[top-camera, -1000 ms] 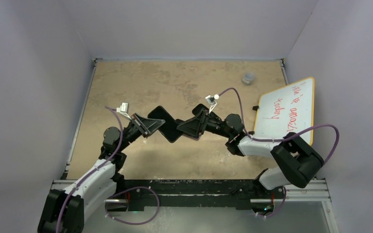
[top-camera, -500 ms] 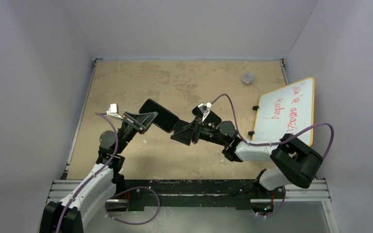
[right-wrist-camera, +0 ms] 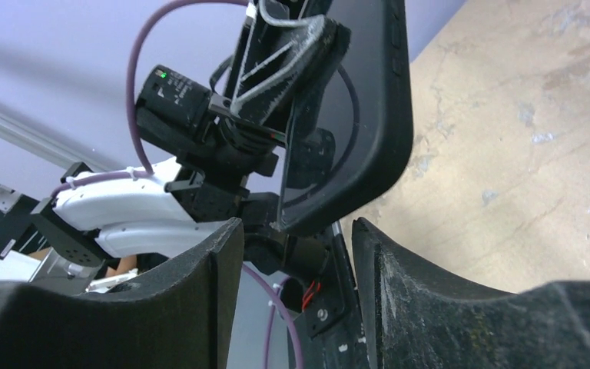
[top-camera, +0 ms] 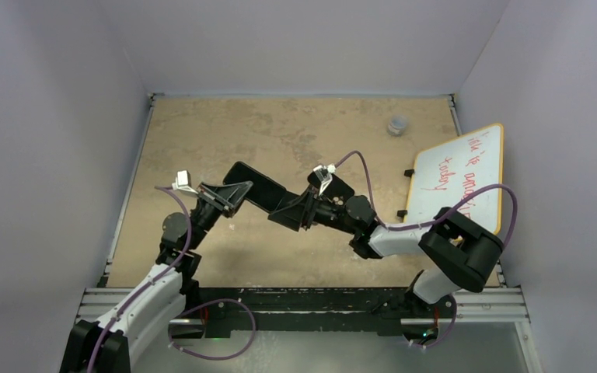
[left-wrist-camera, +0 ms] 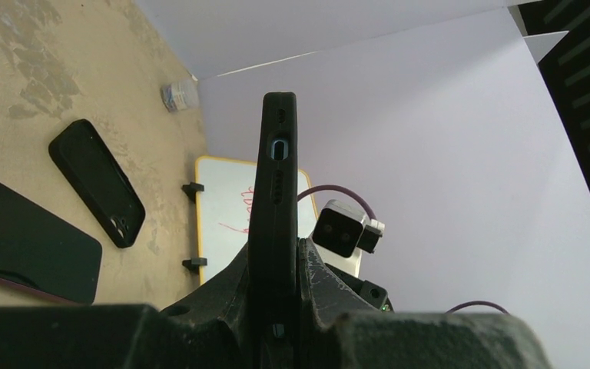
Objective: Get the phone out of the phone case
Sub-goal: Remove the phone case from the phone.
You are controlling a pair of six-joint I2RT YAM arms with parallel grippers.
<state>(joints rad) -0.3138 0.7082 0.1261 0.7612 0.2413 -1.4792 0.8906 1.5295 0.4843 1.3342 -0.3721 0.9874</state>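
The black phone in its case (top-camera: 258, 186) is held off the table, tilted, by its left end in my left gripper (top-camera: 235, 194). In the left wrist view the cased phone (left-wrist-camera: 274, 154) stands edge-on with its charging port showing, and my left gripper (left-wrist-camera: 274, 250) is shut on it, one finger (left-wrist-camera: 326, 280) against each face. My right gripper (top-camera: 285, 211) is open just off the phone's right end. In the right wrist view the phone's lower corner (right-wrist-camera: 353, 131) hangs just above the gap of the right gripper (right-wrist-camera: 296, 231); the fingers (right-wrist-camera: 399, 277) do not touch it.
A black phone or case (left-wrist-camera: 96, 181) lies back up on the table and shows by the right wrist (top-camera: 340, 186). A dark phone (left-wrist-camera: 31, 242) lies beside it. A yellow-framed whiteboard (top-camera: 459, 179) leans at the right wall. A small clear container (top-camera: 396, 124) stands at the back right.
My left gripper has lifted the cased phone up and to the left. The right gripper has followed it leftwards, jaws closing. My left gripper has hardly moved in the last half second.
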